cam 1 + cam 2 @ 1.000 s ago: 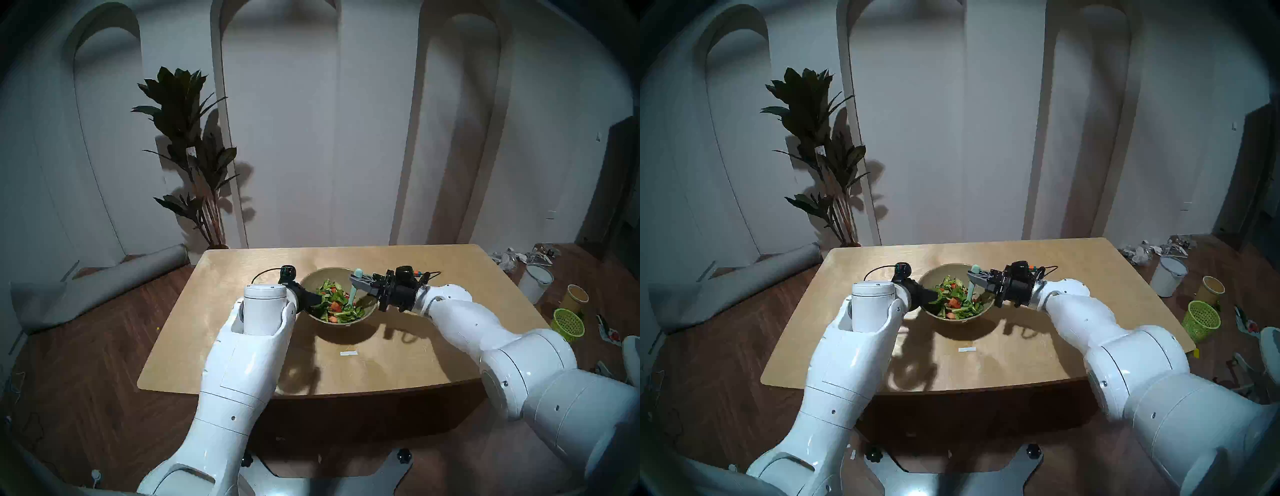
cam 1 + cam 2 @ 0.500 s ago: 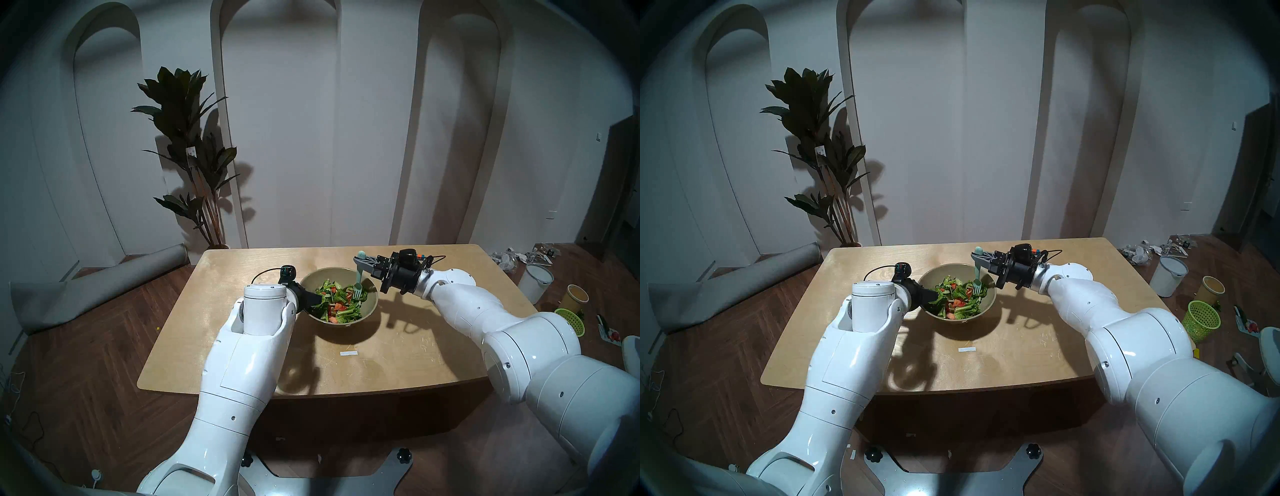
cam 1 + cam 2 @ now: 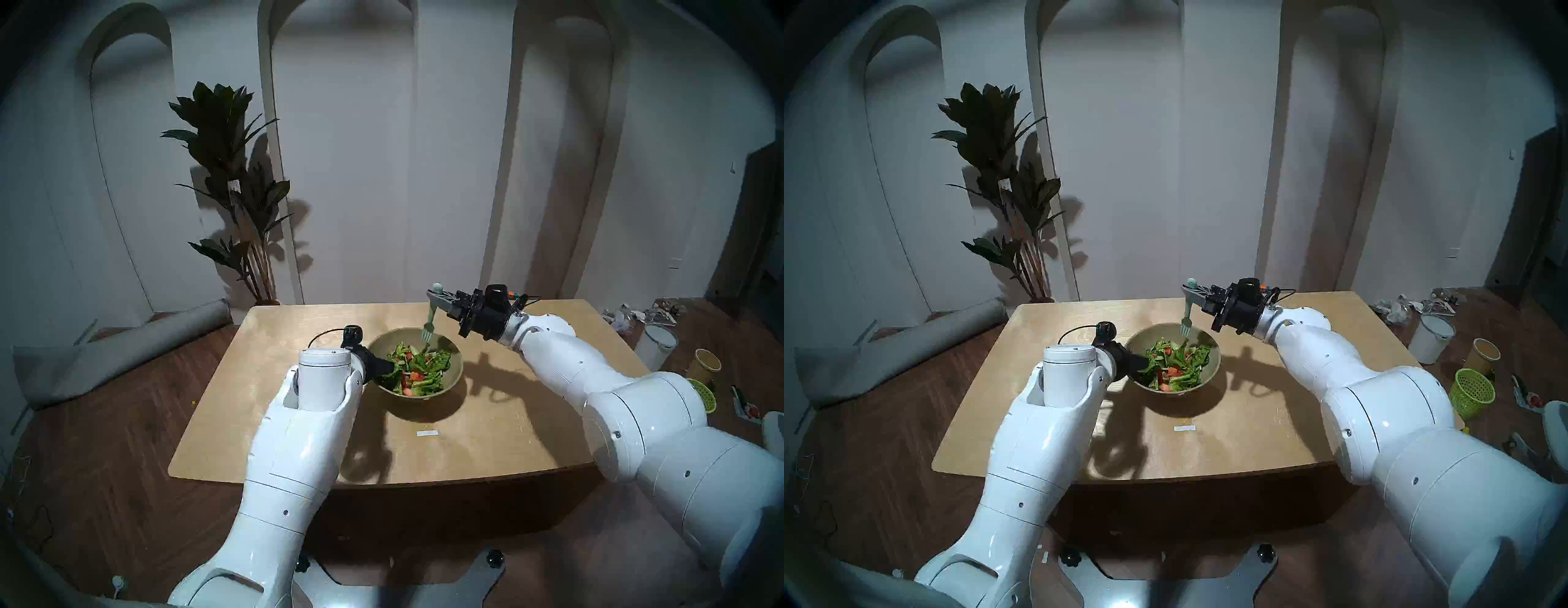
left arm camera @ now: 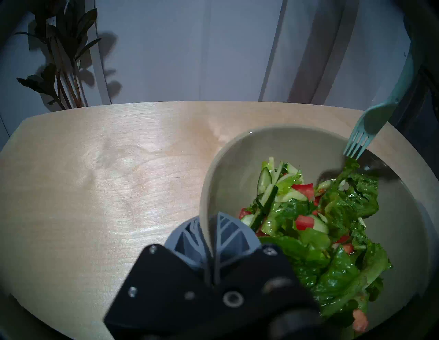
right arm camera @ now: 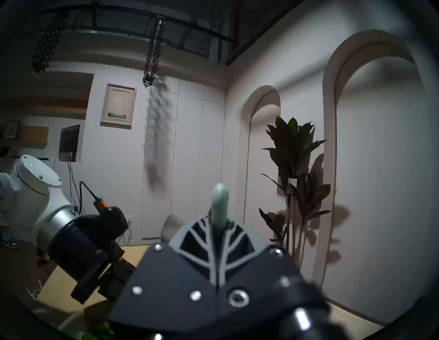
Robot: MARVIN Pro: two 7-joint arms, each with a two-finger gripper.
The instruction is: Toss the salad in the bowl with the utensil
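Fork hangs near-upright — tines down, over salad.

A leafy plant stands behind the desk; a lime mesh basket and white bucket sit on the floor.

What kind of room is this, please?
Probably a home-style living or dining room used as a robot test set: a wooden table, a tall potted plant, white arched wall panels, and clutter on the floor.

Wooden table with bowl, perhaps a paper slip.
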